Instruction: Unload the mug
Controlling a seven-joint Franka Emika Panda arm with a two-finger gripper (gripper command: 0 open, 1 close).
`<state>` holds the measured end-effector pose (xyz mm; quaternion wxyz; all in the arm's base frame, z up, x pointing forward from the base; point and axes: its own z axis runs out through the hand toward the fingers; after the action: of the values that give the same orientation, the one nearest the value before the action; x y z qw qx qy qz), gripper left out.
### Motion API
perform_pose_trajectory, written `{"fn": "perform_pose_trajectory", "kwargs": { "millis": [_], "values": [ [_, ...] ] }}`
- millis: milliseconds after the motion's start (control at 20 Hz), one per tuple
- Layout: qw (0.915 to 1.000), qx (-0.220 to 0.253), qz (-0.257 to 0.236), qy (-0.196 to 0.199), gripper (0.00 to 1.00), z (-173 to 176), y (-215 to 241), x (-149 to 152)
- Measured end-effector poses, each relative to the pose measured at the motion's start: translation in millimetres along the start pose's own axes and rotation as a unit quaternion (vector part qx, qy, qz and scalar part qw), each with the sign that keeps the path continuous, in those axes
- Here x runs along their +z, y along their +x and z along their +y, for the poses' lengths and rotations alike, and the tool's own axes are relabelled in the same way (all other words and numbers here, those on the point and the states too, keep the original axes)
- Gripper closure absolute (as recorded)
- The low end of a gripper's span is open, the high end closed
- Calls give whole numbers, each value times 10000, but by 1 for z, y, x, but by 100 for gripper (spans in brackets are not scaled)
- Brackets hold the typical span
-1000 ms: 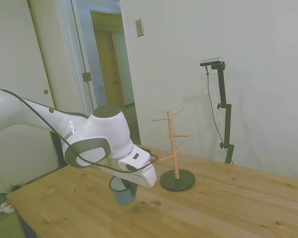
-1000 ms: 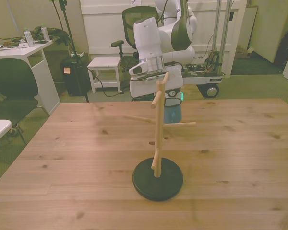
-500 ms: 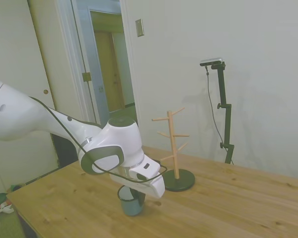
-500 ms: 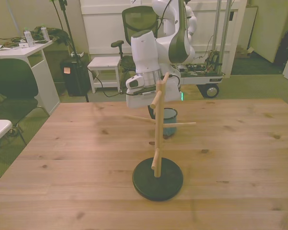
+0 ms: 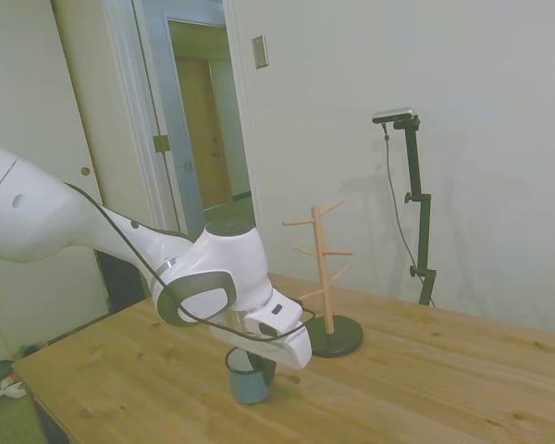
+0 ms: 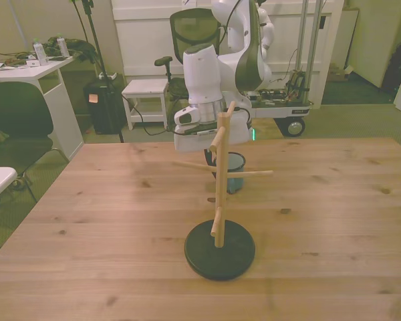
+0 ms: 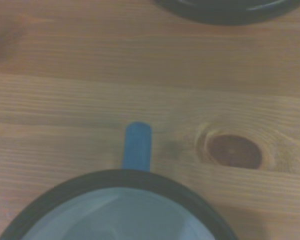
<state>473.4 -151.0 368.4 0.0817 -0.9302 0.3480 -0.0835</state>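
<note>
The mug [image 5: 246,379] is small and light blue with a dark rim, and it stands upright on the wooden table [image 5: 425,388]. My gripper [image 5: 262,367] reaches down from above and is shut on the mug's wall. In the front view the mug [image 6: 236,172] shows partly behind the wooden peg stand [image 6: 219,180], with the gripper [image 6: 218,162] at its rim on the front view's left. The wrist view shows the mug [image 7: 120,210] from above, with its white inside and its blue handle [image 7: 137,146] pointing toward the stand's black base [image 7: 230,10].
The peg stand [image 5: 324,273] rises on a round black base [image 5: 333,338] just beyond the mug, and its pegs are bare. A dark knot [image 7: 234,151] marks the wood beside the handle. Chairs and a desk [image 6: 27,73] stand off the table at the front view's left.
The arm has carried the mug down and a little away from its base, from just above the table to resting on it. Over the last half second it barely moved.
</note>
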Motion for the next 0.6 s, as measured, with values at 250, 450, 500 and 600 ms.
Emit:
{"fn": "perform_pose_trajectory", "kwargs": {
  "millis": [250,450,500,600],
  "values": [
    [10000,2,36,29,0,1,-2,-5],
    [10000,5,37,32,0,2,-3,-6],
    [10000,6,32,31,0,3,-3,-6],
    [10000,7,24,29,0,4,-4,-5]
  ]
}}
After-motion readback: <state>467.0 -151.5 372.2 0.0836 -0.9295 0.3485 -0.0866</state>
